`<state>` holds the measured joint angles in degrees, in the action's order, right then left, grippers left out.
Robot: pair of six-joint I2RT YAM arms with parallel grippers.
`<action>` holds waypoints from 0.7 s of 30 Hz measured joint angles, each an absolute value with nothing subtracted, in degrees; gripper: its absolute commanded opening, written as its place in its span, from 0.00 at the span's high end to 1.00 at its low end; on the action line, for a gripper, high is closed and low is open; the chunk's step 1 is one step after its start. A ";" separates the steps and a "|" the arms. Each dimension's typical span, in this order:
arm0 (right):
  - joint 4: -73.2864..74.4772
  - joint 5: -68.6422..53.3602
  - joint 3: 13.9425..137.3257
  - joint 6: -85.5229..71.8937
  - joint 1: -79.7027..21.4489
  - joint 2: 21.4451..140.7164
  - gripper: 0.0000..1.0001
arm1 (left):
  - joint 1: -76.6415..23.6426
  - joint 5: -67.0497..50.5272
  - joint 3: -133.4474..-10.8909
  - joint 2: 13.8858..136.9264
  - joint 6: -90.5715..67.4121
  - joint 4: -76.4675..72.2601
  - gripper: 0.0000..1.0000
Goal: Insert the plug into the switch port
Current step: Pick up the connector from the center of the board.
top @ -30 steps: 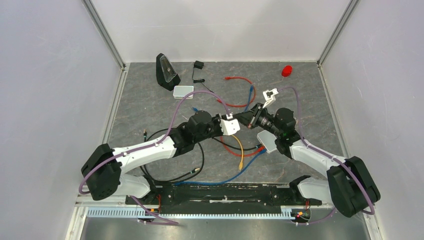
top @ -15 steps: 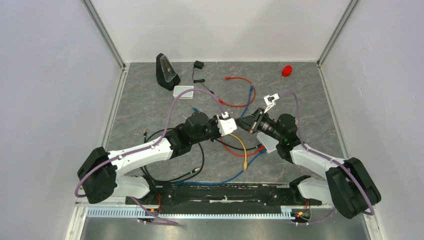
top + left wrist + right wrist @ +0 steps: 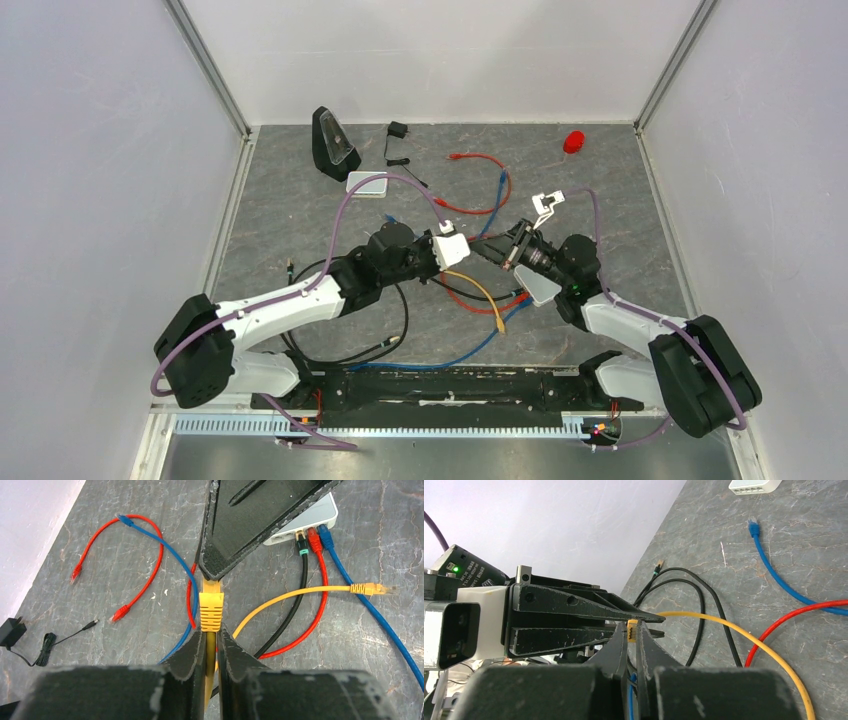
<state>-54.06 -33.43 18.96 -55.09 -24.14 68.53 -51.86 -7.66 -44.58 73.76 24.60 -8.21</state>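
Left gripper [image 3: 211, 632] and right gripper [image 3: 631, 630] jaws both clamped on the yellow plug [image 3: 211, 607] — looks light, stiff; boot's the handhold.

Only faint white lettering shows, on a black camera module [image 3: 468, 566] in the right wrist view, too small to read.

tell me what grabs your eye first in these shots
Centre stage, the left gripper and right gripper both pinch one yellow plug from opposite ends. Close by lies the pale switch, with black, red and blue cables already plugged into its edge.
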 measured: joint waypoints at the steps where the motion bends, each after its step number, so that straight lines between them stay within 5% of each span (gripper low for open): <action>1: -54.33 -33.45 18.81 -55.24 -24.08 68.53 1.00 | -51.86 -7.66 -44.53 73.76 24.58 -8.29 0.82; 21: -59.05 -33.93 16.19 -58.52 -22.59 70.85 1.00 | -51.81 -9.15 -43.33 73.12 23.38 -9.45 0.73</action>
